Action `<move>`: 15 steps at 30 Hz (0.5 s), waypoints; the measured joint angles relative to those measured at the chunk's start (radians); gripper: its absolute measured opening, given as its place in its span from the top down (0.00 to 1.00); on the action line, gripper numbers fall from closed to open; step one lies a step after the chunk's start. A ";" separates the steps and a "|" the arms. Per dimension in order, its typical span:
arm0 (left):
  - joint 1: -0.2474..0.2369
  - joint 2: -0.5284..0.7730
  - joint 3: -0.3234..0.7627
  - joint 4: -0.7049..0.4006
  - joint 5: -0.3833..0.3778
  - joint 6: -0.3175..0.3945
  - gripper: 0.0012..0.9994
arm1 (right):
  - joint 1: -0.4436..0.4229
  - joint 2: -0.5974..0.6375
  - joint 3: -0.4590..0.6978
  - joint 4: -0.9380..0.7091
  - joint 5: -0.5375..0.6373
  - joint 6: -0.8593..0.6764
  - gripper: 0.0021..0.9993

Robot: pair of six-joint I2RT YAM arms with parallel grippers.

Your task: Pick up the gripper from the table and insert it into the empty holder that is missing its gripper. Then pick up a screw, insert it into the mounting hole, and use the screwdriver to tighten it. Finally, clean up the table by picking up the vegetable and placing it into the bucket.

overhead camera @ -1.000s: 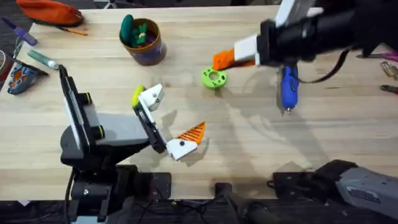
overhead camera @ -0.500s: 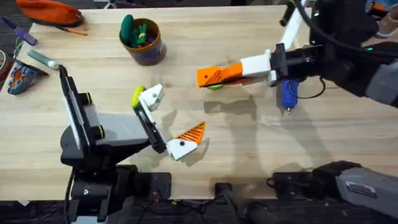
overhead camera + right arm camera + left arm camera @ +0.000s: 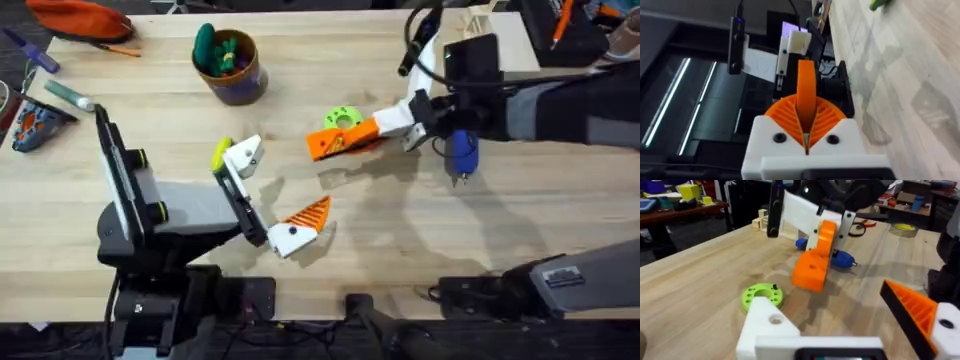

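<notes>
So I'm carrying the gripper [image 3: 335, 141] pinched in my right gripper [image 3: 345, 139], heading left toward the holder [image 3: 244, 155]; my left gripper [image 3: 280, 200] is sitting wide. Screw, screwdriver [image 3: 462, 152], vegetable all still waiting.

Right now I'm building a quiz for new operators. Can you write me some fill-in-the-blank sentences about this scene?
1. The arm clamping the small orange gripper between its fingers is the ___ one.
2. The bare white holder sits on the ___ arm.
3. The screwdriver lying on the table is coloured ___.

Missing words: right; left; blue.
</notes>
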 joint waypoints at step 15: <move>0.000 0.000 0.000 0.000 0.000 0.000 0.01 | 0.157 0.016 -0.007 0.334 0.036 0.245 0.99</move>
